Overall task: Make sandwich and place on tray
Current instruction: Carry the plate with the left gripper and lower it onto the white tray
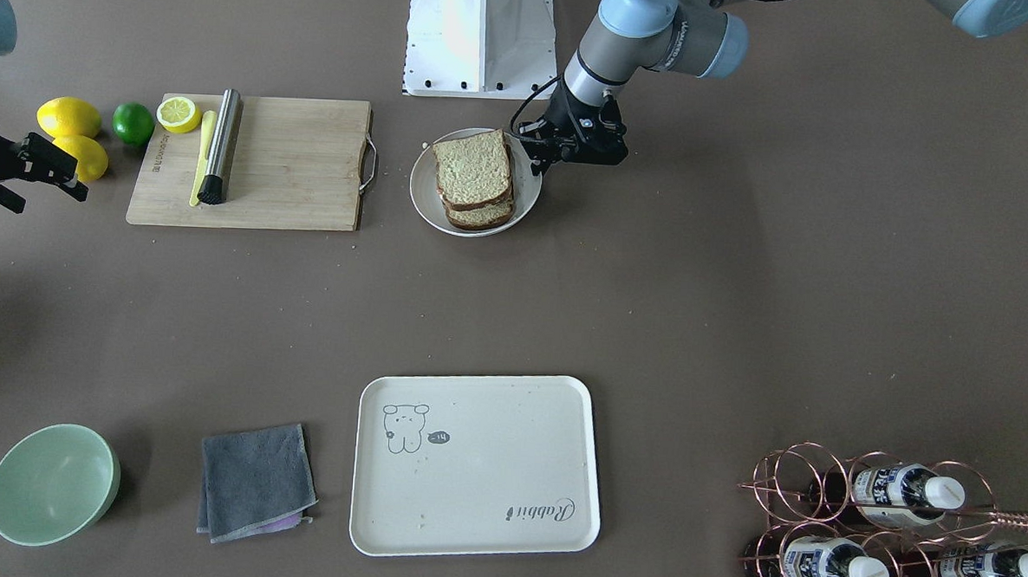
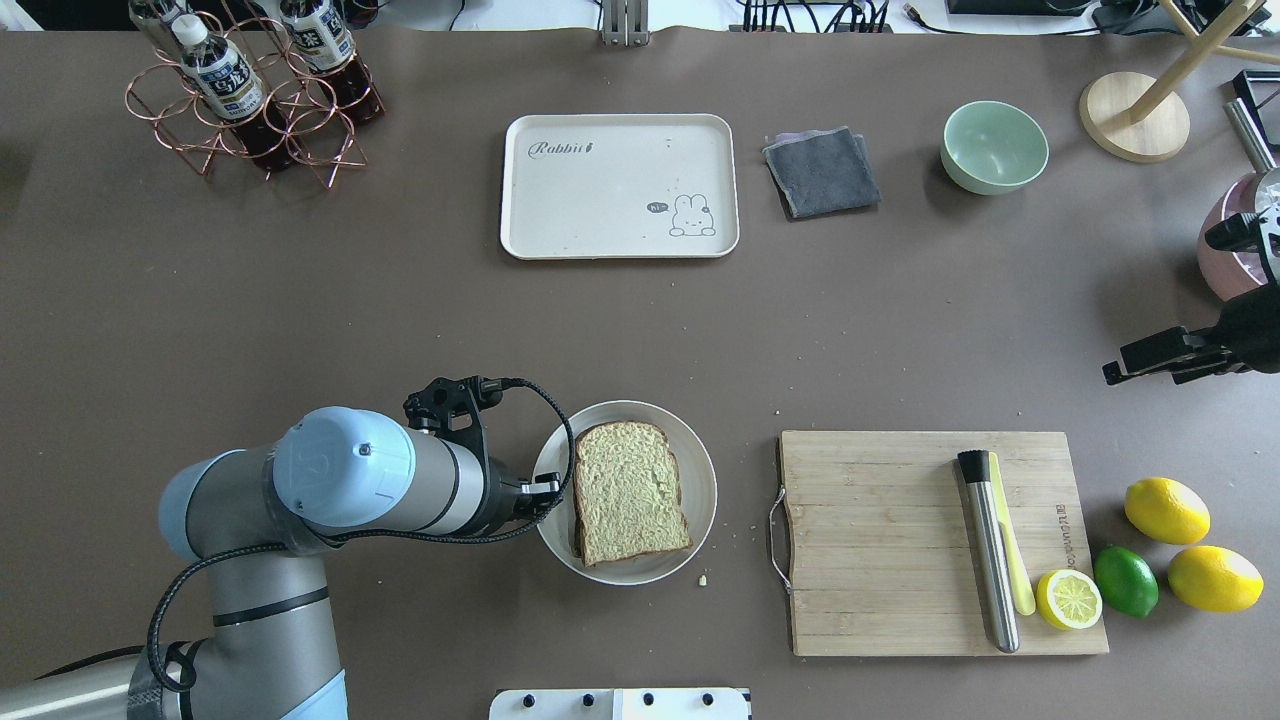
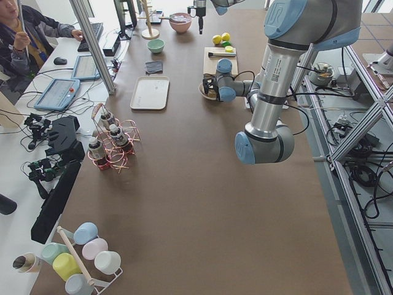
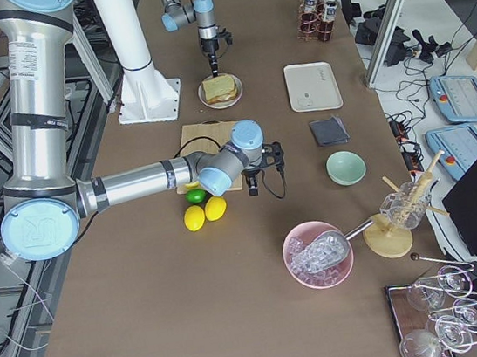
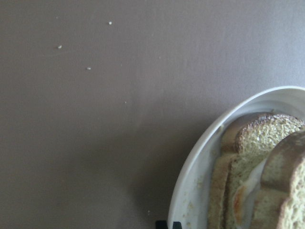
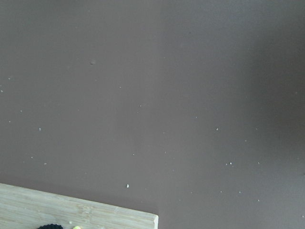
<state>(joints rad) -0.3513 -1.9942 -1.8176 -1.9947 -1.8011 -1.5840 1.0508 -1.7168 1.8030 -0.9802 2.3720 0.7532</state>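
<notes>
On the brown table (image 2: 900, 330) we find a white plate (image 2: 700, 470) on the robot's side, a wooden cutting board (image 2: 880, 540) to its right with two lemons (image 2: 1166, 510) and a lime (image 2: 1125, 581) just beyond, and along the far edge a copper bottle rack (image 2: 250, 120), the cream tray (image 2: 600, 200), a folded grey cloth (image 2: 822, 172) and a green bowl (image 2: 994, 147).

Overhead and front-facing cameras look down from opposite sides, sharing the tray (image 1: 488, 495); wrist cameras sit close above the table (image 1: 739, 290).

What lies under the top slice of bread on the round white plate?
More brown-crusted bread slices, with a white-and-orange filling edge showing; the rest of it is covered.
</notes>
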